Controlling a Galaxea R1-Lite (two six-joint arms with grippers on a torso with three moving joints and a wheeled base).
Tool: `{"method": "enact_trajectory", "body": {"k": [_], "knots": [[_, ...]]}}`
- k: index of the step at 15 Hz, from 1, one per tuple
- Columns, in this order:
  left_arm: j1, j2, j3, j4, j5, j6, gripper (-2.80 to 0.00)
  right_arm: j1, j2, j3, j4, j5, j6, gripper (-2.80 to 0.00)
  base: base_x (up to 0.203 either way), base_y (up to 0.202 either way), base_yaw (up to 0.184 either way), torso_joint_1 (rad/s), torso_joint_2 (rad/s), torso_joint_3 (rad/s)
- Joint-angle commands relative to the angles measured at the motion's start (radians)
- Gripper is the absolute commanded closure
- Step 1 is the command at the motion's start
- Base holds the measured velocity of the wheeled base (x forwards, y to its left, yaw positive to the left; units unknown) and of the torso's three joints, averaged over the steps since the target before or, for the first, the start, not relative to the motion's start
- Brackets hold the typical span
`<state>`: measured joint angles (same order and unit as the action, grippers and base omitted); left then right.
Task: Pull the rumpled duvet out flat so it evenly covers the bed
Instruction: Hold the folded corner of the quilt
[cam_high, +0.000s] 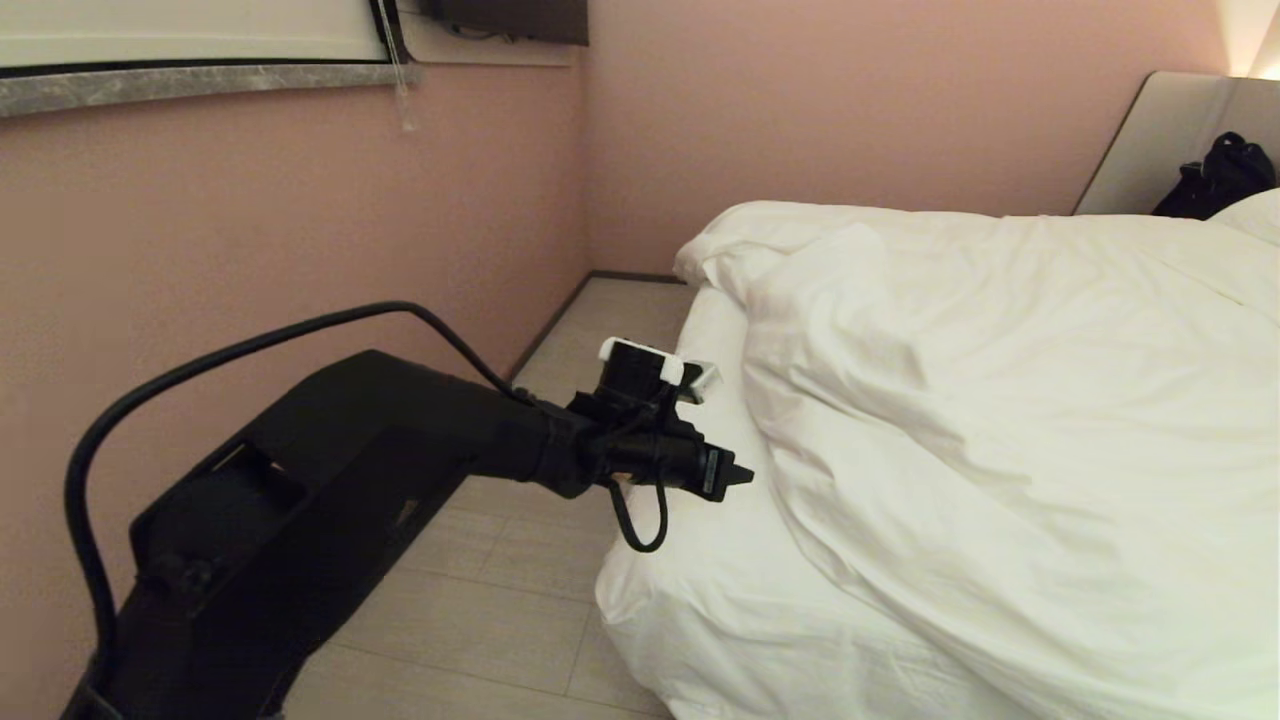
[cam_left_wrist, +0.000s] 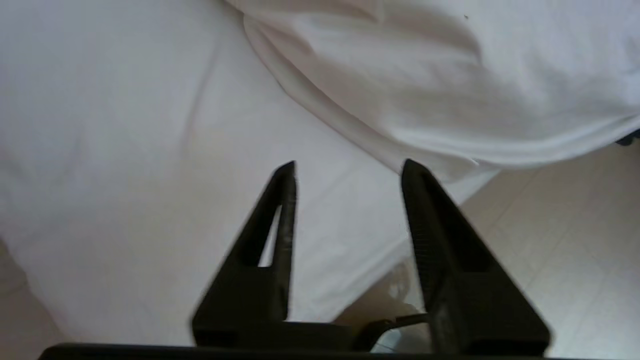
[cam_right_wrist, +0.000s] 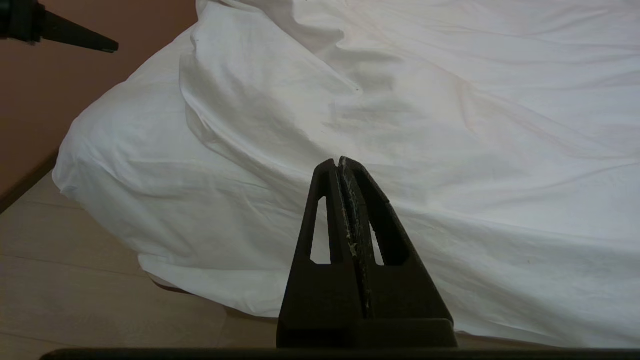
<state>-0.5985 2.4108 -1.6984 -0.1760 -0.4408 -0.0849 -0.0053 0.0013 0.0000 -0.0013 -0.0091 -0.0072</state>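
Observation:
The duvet (cam_high: 1000, 400) lies rumpled over the bed (cam_high: 690, 610), its left edge drawn back so a strip of white mattress sheet shows. My left gripper (cam_high: 738, 475) hovers over that bare strip, just left of the duvet's edge. In the left wrist view the left gripper (cam_left_wrist: 350, 170) is open with nothing between its fingers, the sheet lies below it and the duvet's edge (cam_left_wrist: 450, 90) is just beyond. My right gripper (cam_right_wrist: 340, 161) is shut and empty, low at the foot of the bed, facing the duvet (cam_right_wrist: 425, 100). It is outside the head view.
A pink wall (cam_high: 300, 230) runs close along the bed's left side, leaving a narrow lane of pale floor (cam_high: 520, 600). The headboard (cam_high: 1150, 140) is at the far right, with a black bag (cam_high: 1220, 175) and a pillow (cam_high: 1262, 215) by it.

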Motion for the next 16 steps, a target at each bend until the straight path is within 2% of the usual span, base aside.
{"method": "enact_trajectory", "body": {"k": [1,7,12,16], "knots": [[-0.004,0.042,-0.039,-0.004,-0.004,0.018,-2.8,0.001,0.0,0.0,0.0,0.0,0.0,0.0,0.0,0.0,0.0,0.0,0.0,0.0],[-0.029,0.124,-0.164,-0.005,-0.008,0.046,-2.8,-0.001,0.0,0.0,0.0,0.0,0.0,0.0,0.0,0.0,0.0,0.0,0.0,0.0],[-0.074,0.176,-0.246,-0.009,-0.006,0.133,-2.8,0.001,0.0,0.0,0.0,0.0,0.0,0.0,0.0,0.0,0.0,0.0,0.0,0.0],[-0.091,0.241,-0.248,-0.135,-0.006,0.228,-2.8,0.001,0.0,0.0,0.0,0.0,0.0,0.0,0.0,0.0,0.0,0.0,0.0,0.0]]}}
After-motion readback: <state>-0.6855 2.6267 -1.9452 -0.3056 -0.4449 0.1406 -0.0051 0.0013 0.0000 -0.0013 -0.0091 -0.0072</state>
